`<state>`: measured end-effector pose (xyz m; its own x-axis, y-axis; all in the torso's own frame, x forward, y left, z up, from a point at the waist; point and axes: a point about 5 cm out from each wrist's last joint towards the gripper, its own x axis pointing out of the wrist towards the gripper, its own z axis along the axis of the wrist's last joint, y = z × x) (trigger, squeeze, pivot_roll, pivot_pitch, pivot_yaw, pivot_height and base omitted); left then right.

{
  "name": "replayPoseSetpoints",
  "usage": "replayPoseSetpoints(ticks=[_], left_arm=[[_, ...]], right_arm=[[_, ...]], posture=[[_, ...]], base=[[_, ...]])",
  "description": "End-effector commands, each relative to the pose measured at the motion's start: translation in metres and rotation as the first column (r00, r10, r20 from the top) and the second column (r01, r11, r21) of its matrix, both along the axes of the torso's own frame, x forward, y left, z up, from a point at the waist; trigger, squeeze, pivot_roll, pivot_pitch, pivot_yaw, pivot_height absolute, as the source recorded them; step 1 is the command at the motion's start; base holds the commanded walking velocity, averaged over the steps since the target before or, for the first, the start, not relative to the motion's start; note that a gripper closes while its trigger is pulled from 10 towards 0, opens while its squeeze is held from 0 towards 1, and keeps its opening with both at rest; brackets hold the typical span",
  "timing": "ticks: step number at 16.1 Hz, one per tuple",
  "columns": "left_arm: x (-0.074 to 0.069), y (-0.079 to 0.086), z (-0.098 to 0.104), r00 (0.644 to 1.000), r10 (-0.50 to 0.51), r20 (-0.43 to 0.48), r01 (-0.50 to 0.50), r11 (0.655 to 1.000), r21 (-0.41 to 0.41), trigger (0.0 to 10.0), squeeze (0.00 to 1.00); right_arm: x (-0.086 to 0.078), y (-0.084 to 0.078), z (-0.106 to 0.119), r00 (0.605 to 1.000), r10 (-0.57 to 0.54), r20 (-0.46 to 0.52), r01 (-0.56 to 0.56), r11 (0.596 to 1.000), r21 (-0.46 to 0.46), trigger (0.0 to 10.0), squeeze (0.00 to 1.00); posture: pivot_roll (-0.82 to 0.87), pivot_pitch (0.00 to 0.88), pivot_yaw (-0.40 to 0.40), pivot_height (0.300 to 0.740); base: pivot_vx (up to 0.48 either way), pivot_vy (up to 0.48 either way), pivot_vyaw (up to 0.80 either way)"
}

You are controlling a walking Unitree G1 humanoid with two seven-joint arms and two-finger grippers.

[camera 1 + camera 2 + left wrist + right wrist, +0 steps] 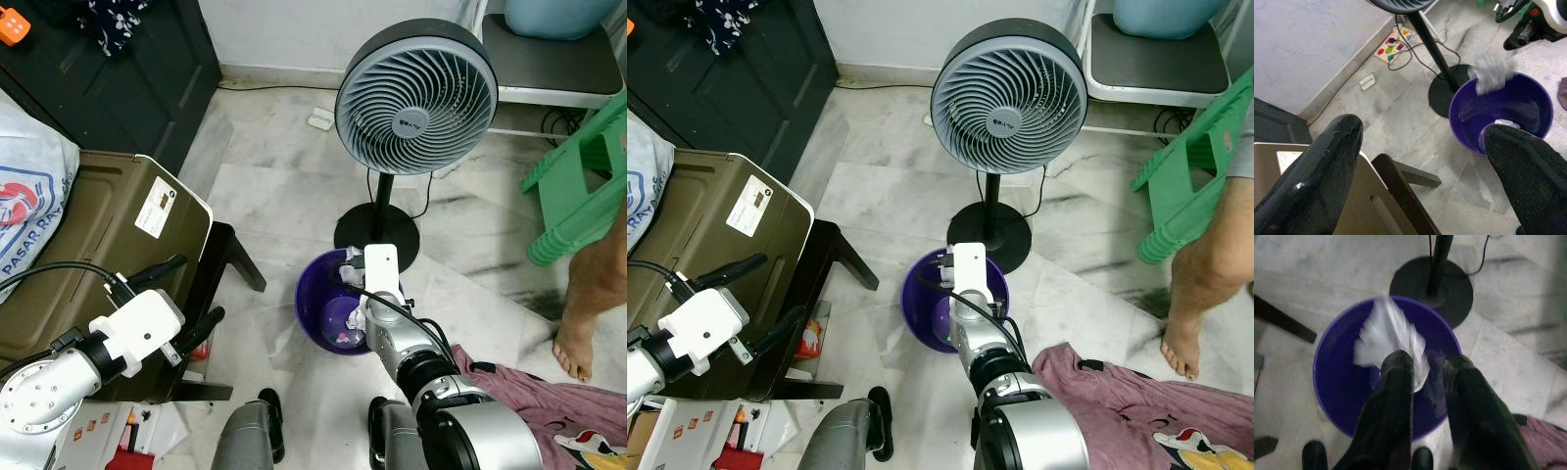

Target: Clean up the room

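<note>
— How's the light in the head views?

— Bright and even, like daylight. The pale marble floor [284, 196] is sharp, and the fan [413, 96] casts only a soft shadow by its base.

— And the wrist views?

— Dimmer. The white paper [1391, 340] over the purple bucket [1337, 382] is smeared with motion blur. The near black fingers [1327, 166] loom soft and out of focus, with a small glint on one.
</note>
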<state>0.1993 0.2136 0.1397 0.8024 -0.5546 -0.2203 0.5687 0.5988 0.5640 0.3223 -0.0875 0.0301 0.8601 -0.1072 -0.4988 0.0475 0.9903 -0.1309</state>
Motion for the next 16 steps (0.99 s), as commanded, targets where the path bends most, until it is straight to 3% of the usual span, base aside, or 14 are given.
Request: replayPoseSetpoints(ticks=[1, 4, 6, 7, 9, 10, 11, 12, 13, 15, 16], left_arm=[[-0.002, 0.003, -0.001, 1.000, 0.021, -0.005, -0.021, 1.000, 0.010, 10.0, 0.00], [0.001, 0.004, -0.001, 0.998, 0.052, 0.018, -0.052, 0.999, 0.002, 10.0, 0.00], [0.002, 0.004, -0.001, 0.996, 0.083, 0.043, -0.083, 0.997, -0.007, 10.0, 0.00], [0.003, 0.002, 0.000, 0.993, 0.104, 0.052, -0.103, 0.994, -0.031, 10.0, 0.00], [0.012, -0.003, 0.001, 0.986, 0.145, 0.085, -0.138, 0.987, -0.084, 10.0, 0.00], [0.016, -0.007, 0.001, 0.983, 0.154, 0.098, -0.144, 0.984, -0.101, 10.0, 0.00], [0.023, -0.017, 0.001, 0.979, 0.166, 0.119, -0.149, 0.979, -0.140, 10.0, 0.00], [0.026, -0.021, 0.001, 0.977, 0.169, 0.126, -0.149, 0.976, -0.156, 10.0, 0.00], [0.035, -0.029, 0.000, 0.972, 0.182, 0.147, -0.154, 0.971, -0.184, 10.0, 0.00], [0.051, -0.040, 0.003, 0.965, 0.193, 0.178, -0.150, 0.962, -0.227, 10.0, 0.00], [0.054, -0.042, 0.003, 0.963, 0.196, 0.184, -0.150, 0.960, -0.237, 10.0, 0.00]], right_arm=[[0.001, 0.008, 0.002, 0.999, 0.032, 0.015, -0.032, 0.999, 0.014, 10.0, 1.00], [0.007, 0.016, 0.012, 0.995, 0.076, 0.064, -0.078, 0.997, 0.031, 10.0, 1.00], [0.011, 0.033, 0.023, 0.985, 0.138, 0.107, -0.154, 0.975, 0.158, 10.0, 1.00], [0.014, 0.045, 0.033, 0.963, 0.212, 0.164, -0.243, 0.948, 0.204, 10.0, 1.00], [0.007, 0.072, 0.053, 0.845, 0.448, 0.292, -0.510, 0.840, 0.188, 10.0, 1.00], [0.001, 0.077, 0.056, 0.802, 0.507, 0.317, -0.575, 0.798, 0.179, 10.0, 1.00], [-0.014, 0.074, 0.058, 0.724, 0.598, 0.345, -0.666, 0.735, 0.125, 10.0, 1.00], [-0.020, 0.070, 0.060, 0.700, 0.621, 0.354, -0.690, 0.716, 0.108, 10.0, 1.00], [-0.028, 0.055, 0.063, 0.658, 0.659, 0.364, -0.719, 0.694, 0.043, 10.0, 1.00], [-0.035, 0.028, 0.069, 0.559, 0.744, 0.367, -0.751, 0.641, -0.156, 10.0, 1.00], [-0.036, 0.021, 0.069, 0.577, 0.731, 0.363, -0.740, 0.656, -0.145, 10.0, 1.00]], posture=[[0.13, 0.283, 0.110, 0.740], [0.13, 0.266, 0.097, 0.740], [0.13, 0.245, 0.086, 0.740], [0.13, 0.237, 0.082, 0.740], [0.10, 0.199, 0.060, 0.740], [0.09, 0.194, 0.057, 0.740], [0.06, 0.165, 0.045, 0.740], [0.05, 0.154, 0.041, 0.740], [0.02, 0.127, 0.034, 0.740], [-0.04, 0.073, 0.034, 0.740], [-0.05, 0.067, 0.033, 0.740]], base=[[0.000, 0.000, 0.00], [0.000, 0.000, 0.00], [0.000, 0.000, 0.00], [0.000, 0.000, 0.00], [0.000, 0.000, 0.00], [0.000, 0.000, 0.00], [0.000, 0.000, 0.00], [0.000, 0.000, 0.00], [0.000, 0.000, 0.00], [0.000, 0.000, 0.00], [0.000, 0.000, 0.00]])
